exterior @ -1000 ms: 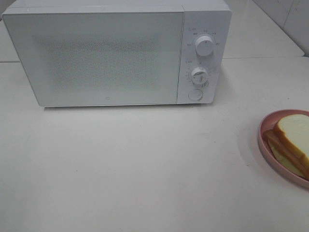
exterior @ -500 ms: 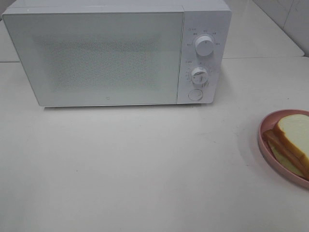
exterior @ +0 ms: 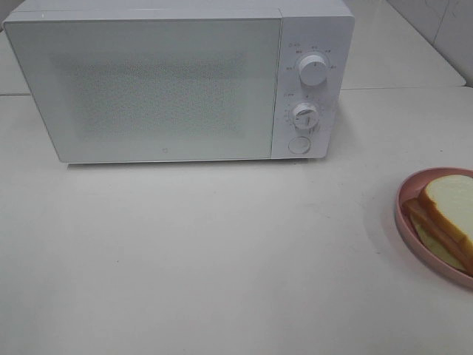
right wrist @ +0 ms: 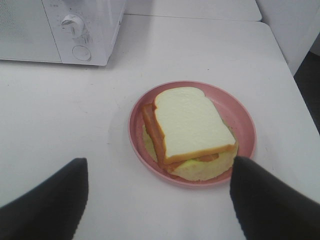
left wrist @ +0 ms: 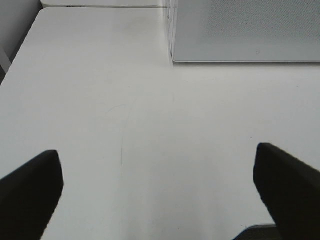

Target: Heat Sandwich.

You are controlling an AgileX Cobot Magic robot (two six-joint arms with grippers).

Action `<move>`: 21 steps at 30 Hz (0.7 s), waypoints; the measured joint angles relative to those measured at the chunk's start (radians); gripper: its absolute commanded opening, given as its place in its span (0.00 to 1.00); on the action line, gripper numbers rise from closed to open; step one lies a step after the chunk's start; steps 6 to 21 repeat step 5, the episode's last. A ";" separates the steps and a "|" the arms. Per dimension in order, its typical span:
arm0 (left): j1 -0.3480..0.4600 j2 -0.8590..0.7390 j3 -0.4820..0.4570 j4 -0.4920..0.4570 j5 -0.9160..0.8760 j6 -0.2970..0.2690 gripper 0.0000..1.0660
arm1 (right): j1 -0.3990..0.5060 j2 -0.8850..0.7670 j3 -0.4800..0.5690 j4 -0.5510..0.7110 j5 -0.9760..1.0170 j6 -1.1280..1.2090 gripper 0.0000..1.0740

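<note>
Sandwich [right wrist: 192,131] sits on your pink plate [right wrist: 244,120], ahead of your right fingers [right wrist: 270,200], spread and empty; the overhead view crops it. Left fingers [left wrist: 30,192] released above bare tabletop [left wrist: 150,130].

A white table [exterior: 222,266] is filling most of the high view, its surface catching soft, even light. A second pale tabletop [exterior: 399,52] is butting against it behind, and a light tiled wall [exterior: 443,29] is showing at the far right corner
</note>
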 measured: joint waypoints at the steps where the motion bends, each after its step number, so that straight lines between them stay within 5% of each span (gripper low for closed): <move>1: 0.000 0.000 0.000 0.000 0.000 0.000 0.92 | 0.000 0.000 0.000 0.000 0.000 0.000 0.70; 21: 0.000 0.000 0.000 0.000 0.000 0.000 0.92 | 0.000 0.000 0.000 0.000 0.000 0.000 0.70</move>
